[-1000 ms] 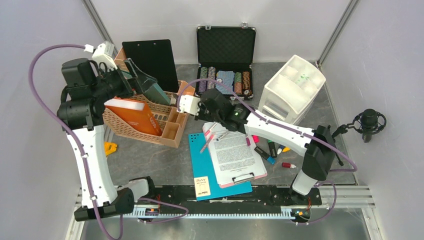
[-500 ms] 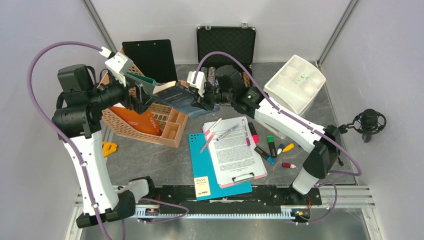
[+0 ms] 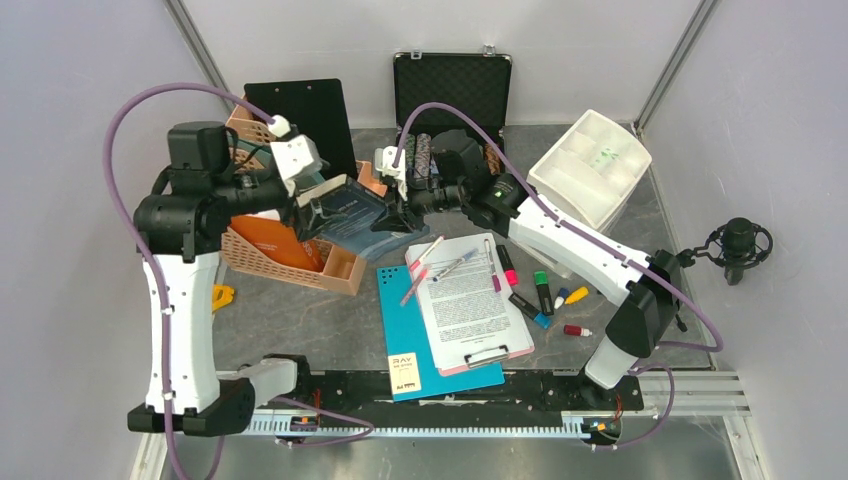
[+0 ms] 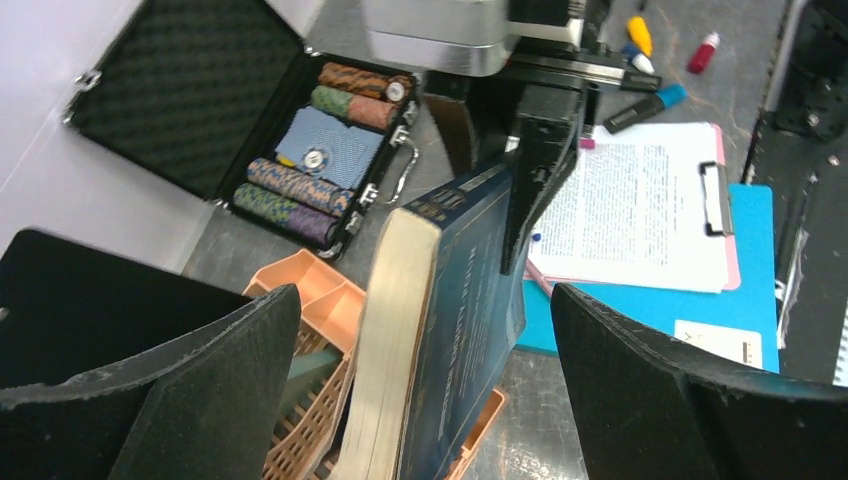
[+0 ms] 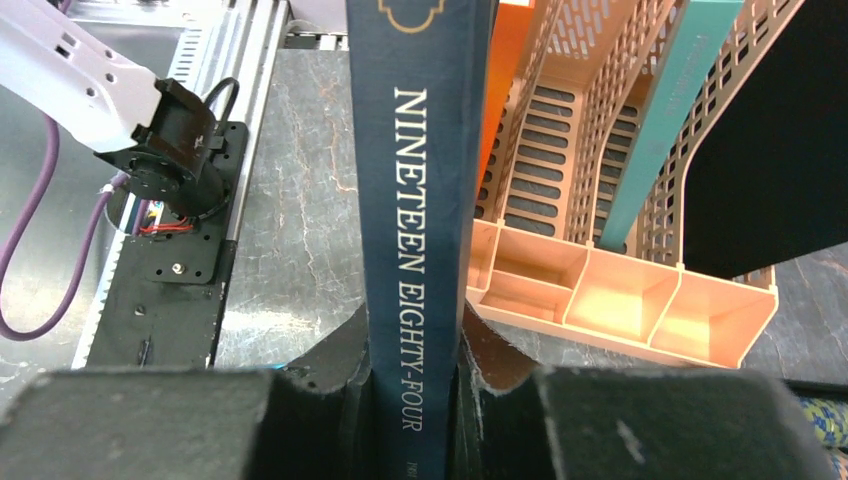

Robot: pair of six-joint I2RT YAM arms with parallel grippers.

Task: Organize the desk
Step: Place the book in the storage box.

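Note:
A dark blue book (image 3: pixel 352 215), spine reading "Nineteen Eighty-Four" (image 5: pixel 420 200), hangs in the air over the desk (image 3: pixel 330 320), just right of the orange mesh organizer (image 3: pixel 335 262). My right gripper (image 3: pixel 403 205) is shut on the book's lower spine (image 5: pixel 415 340). My left gripper (image 3: pixel 312 203) is open; in the left wrist view its two black fingers stand either side of the book (image 4: pixel 450 300) with gaps on both sides, so the gripper (image 4: pixel 425 300) straddles it without gripping.
The organizer holds an orange book (image 3: pixel 268 238) and a teal folder (image 5: pixel 660 120). A black clipboard (image 3: pixel 305 110) and an open poker-chip case (image 3: pixel 450 95) stand behind. A pink clipboard (image 3: pixel 470 305) lies on a blue folder (image 3: pixel 420 340); markers (image 3: pixel 540 290), white drawer unit (image 3: pixel 590 165), microphone (image 3: pixel 740 245).
My right arm has carried the book up and left toward the organizer. My left arm has swung right and turned its open gripper around the book.

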